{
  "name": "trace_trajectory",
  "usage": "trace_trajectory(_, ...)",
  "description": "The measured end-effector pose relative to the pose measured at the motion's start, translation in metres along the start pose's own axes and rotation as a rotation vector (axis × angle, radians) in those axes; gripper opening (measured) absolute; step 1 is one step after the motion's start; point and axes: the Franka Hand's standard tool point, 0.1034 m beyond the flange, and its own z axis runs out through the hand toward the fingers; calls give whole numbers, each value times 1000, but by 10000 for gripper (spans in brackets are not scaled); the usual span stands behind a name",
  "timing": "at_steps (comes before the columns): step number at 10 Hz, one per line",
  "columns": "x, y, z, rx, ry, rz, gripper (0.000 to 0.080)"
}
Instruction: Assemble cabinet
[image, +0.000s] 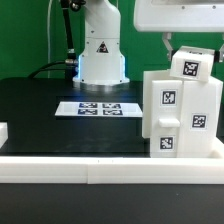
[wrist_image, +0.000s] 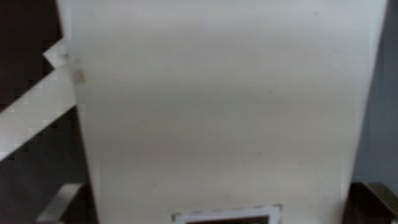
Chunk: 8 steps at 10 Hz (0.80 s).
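A: Where is the cabinet (image: 180, 112)?

B: On the black desk (image: 40, 115), standing upright against the white rail (image: 100, 168) along the desk's near edge, at the exterior view's right. Several black-and-white tags face the camera.

A: And relative to the cabinet, the rest?

B: The marker board (image: 99, 107) lies flat on the desk to the exterior view's left of the cabinet, well apart. The robot base (image: 101, 50) stands behind that board.

A: The tool?

B: It sits above the cabinet's top. It is clenched on a small white tagged block; the wrist view shows the block's broad white face (wrist_image: 214, 100).
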Motion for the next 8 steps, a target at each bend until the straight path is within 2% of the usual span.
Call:
trace_trajectory(2, 0, -1, 0, 3, 1, 174, 560)
trace_trajectory(6, 1, -2, 2, 68, 40, 696, 560)
trace_trajectory(8, 2, -3, 2, 83, 33, 924, 560)
